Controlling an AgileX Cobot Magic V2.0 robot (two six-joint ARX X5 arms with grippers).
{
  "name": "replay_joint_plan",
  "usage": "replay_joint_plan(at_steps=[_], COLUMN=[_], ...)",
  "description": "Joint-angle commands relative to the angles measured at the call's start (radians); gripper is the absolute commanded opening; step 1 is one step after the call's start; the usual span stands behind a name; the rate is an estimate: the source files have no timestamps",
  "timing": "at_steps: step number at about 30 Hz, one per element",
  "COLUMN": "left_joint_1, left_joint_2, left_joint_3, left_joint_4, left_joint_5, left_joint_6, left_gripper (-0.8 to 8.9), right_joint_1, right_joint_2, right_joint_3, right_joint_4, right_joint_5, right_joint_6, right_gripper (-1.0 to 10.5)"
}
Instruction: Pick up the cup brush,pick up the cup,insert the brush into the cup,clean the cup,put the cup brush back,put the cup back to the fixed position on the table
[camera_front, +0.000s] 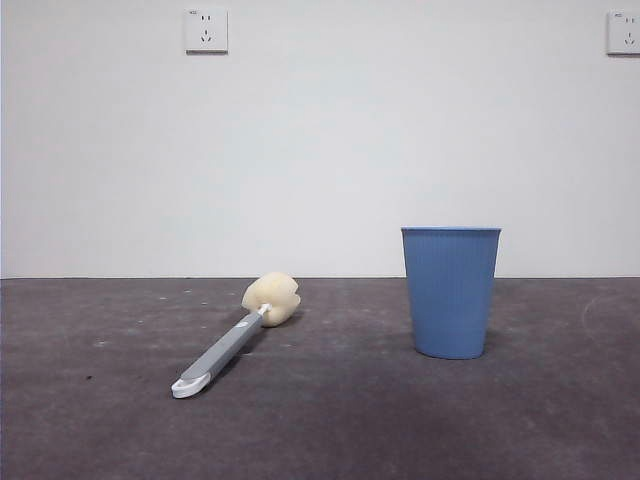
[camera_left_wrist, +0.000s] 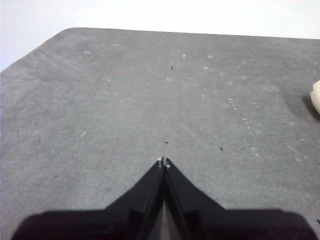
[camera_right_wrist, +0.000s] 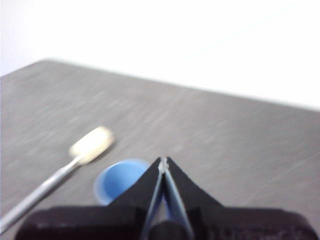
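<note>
- Cup (camera_front: 451, 292) stands upright on the table (camera_front: 330, 430), right of centre in the front view, rim up, nothing touching it.
- Brush (camera_front: 237, 337) lies flat on the table left of the cup and well apart from it; sponge head toward the wall, white handle tip toward the camera.
- A bare strip of table runs between brush and cup; more bare surface on the cup's far side and in front of both.
- No arm shows in the front view.
- Left gripper (camera_left_wrist: 163, 163): jaws shut tip to tip, holding nothing, above bare speckled table (camera_left_wrist: 125, 110). Only a sliver of the brush head (camera_left_wrist: 316, 95) shows at the picture's edge. A rounded table corner and its far edge are in sight against the pale wall.
- Right gripper (camera_right_wrist: 163, 162): jaws closed together, empty. Picture is blurred. The cup (camera_right_wrist: 116, 181) shows from above, its open mouth just beside the jaws and partly hidden by them; the brush (camera_right_wrist: 75, 160) lies next to it, apart from it.
- Table's far edge (camera_right_wrist: 210, 92) runs across the right wrist view, pale wall beyond.
</note>
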Motion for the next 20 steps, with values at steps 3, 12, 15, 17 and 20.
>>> replay_joint_plan(at_steps=[3,12,15,17,20], left_joint_1=[0.002,0.002,0.002,0.002,0.002], left_joint_2=[-0.003,-0.003,-0.003,-0.003,-0.003], left_joint_3=[-0.012,-0.012,-0.012,-0.012,-0.012], left_joint_4=[0.001,0.001,0.001,0.001,0.001], left_joint_5=[-0.002,-0.002,-0.002,-0.002,-0.002], left_joint_6=[-0.006,-0.006,-0.006,-0.006,-0.006], left_gripper=[-0.03,-0.03,-0.03,-0.03,-0.03], right_joint_1=[-0.084,-0.131,-0.131,-0.131,-0.131], right_joint_2=[-0.134,-0.381,-0.439,-0.467,-0.490], right_joint_3=[-0.209,-0.531,-0.593,-0.627,-0.661], right_joint_4=[0.151,0.294,0.297,0.296,0.296], right_joint_5=[-0.001,0.008,0.011,0.010,0.010], right_joint_6=[-0.032,0.020,0.052,0.076,0.104], right_gripper=[0.0,0.0,0.0,0.0,0.0])
